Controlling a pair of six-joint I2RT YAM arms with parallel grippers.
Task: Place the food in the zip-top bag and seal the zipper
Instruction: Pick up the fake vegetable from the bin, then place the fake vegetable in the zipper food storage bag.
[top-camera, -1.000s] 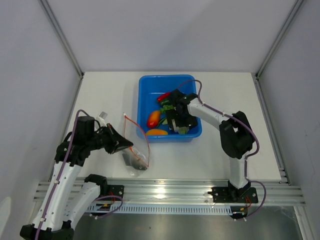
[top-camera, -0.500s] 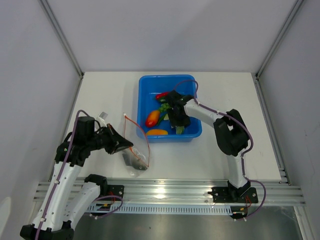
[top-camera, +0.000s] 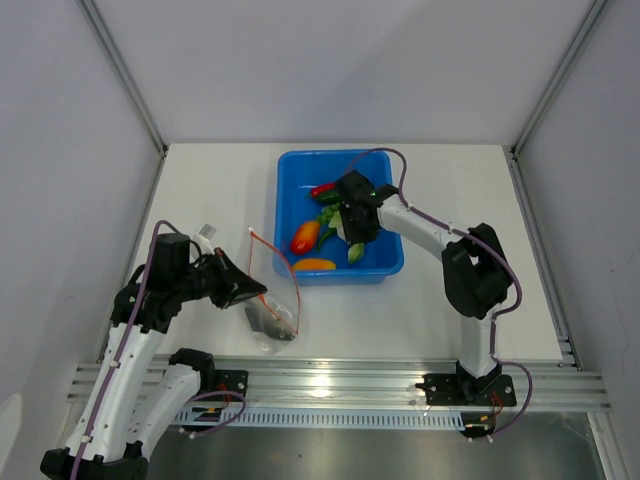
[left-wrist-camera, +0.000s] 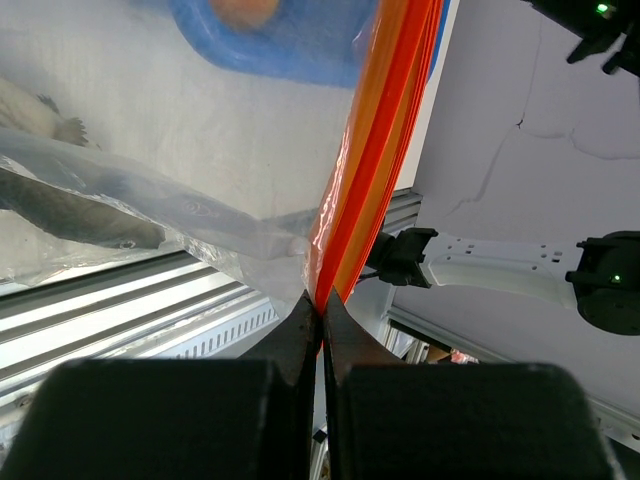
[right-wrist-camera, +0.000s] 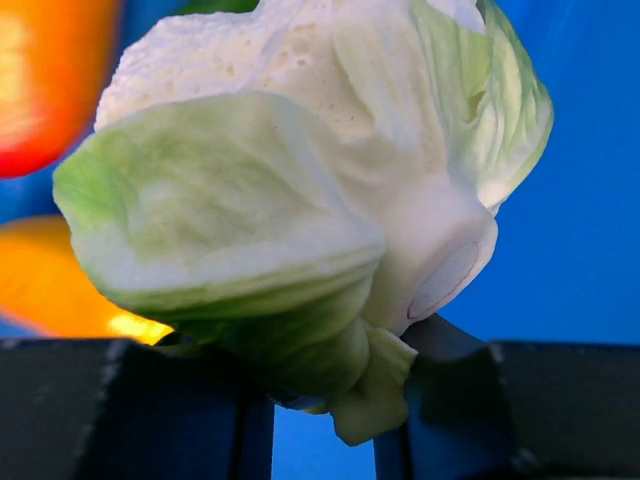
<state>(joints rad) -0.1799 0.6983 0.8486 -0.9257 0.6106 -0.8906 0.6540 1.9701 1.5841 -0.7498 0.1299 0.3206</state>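
Note:
My right gripper is shut on the white-green cauliflower, which fills the right wrist view. In the top view that gripper hangs over the blue bin, with the cauliflower below it. The bin holds more food: a red chili, a green pepper, an orange-red piece and a yellow-orange piece. My left gripper is shut on the orange-red zipper and holds the clear zip-top bag up by its mouth. A grey fish lies inside the bag.
The blue bin stands at mid-table, just right of the bag. A small grey-white camera sits on the left arm. Metal rails run along the near edge, and grey walls close in three sides.
The right gripper, open over the bin before, has shut on the cauliflower and drawn back up a little. The left arm and the bag have not moved.

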